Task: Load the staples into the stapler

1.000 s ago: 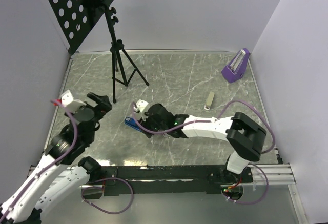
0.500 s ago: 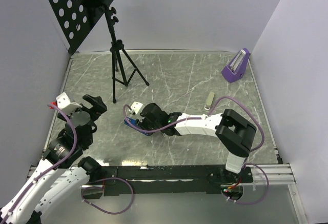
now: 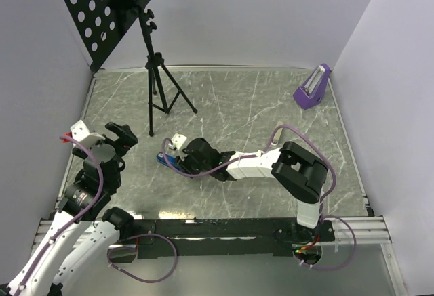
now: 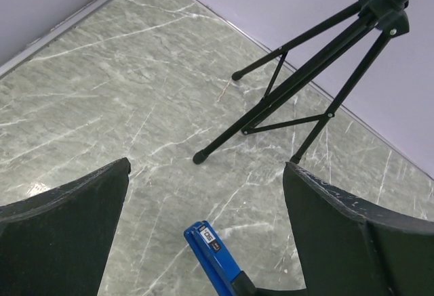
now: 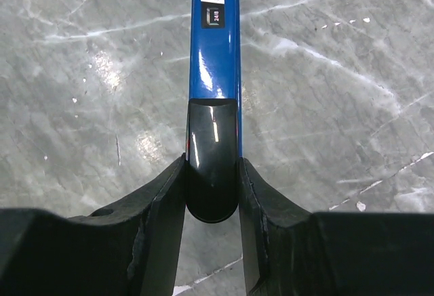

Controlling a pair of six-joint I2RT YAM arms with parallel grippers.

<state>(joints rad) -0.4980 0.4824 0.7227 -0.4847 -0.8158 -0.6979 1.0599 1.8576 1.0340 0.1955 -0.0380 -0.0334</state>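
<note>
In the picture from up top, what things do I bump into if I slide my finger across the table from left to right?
left tool → blue stapler → purple metronome

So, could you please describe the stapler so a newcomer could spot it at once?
Find the black tripod on the marble table; the stapler is by its feet, toward the arms. It is the only blue thing there, slim, its black end between the jaws of the right gripper.

Glossy blue plastic on the stapler, shiny black tail; the counter gleams like polished grey marble.
</note>
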